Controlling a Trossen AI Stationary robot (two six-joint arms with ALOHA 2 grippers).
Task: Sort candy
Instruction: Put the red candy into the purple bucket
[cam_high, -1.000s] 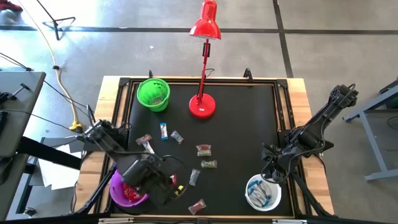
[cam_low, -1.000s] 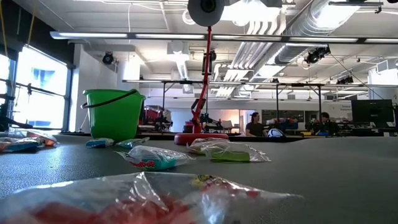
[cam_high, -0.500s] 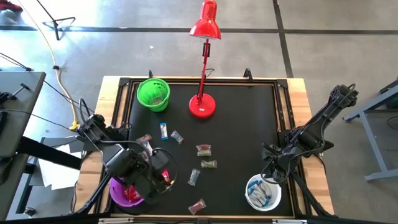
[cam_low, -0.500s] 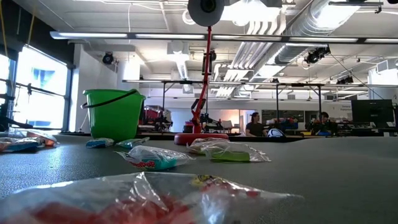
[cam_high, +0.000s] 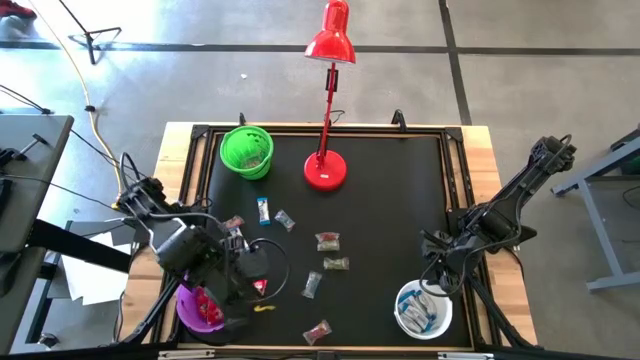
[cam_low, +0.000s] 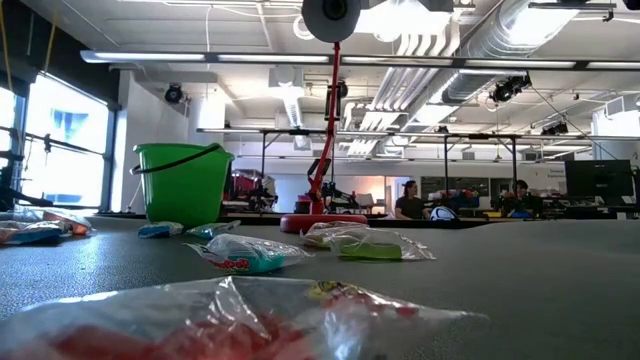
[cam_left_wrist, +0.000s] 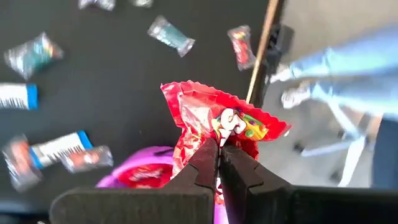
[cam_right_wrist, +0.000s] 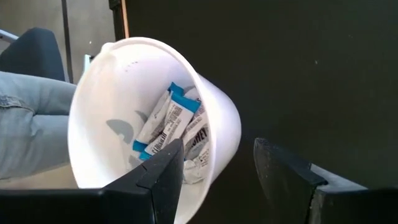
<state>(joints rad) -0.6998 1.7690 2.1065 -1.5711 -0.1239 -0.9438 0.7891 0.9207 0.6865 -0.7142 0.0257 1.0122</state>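
Black matting covered the wooden table (cam_high: 475, 140), and a red desk lamp (cam_high: 327, 110) stood near its far edge, round base on the mat and shade leaning out past the edge. Beside the lamp, toward the far left corner, sat a green plastic bowl (cam_high: 246, 151). A purple bowl (cam_high: 196, 308) sat at the near left corner with red-wrapped sweets in it, and a white plastic bowl (cam_right_wrist: 155, 124) at the near right corner held blue-and-white wrapped candy bars (cam_right_wrist: 166, 122).

Over the near left corner the dark left arm reached in, its left gripper (cam_left_wrist: 219, 158) hanging just beside the purple bowl's rim, on the mat side. Its two dark fingers were pressed tight together on a crinkled red-wrapped candy (cam_left_wrist: 214, 121), which stood up above the fingertips. The right gripper (cam_right_wrist: 217, 165) waited by the near right edge, just over the white bowl, its fingers spread wide and gripping nothing.

Loose wrapped candies (cam_high: 327, 241) lay scattered across the middle and left of the mat: blue-and-white ones nearer the green bowl, clear greenish ones in the centre, a red one (cam_high: 317, 330) close to the near edge. A small yellow patch showed on the candy wrapper in the left gripper.
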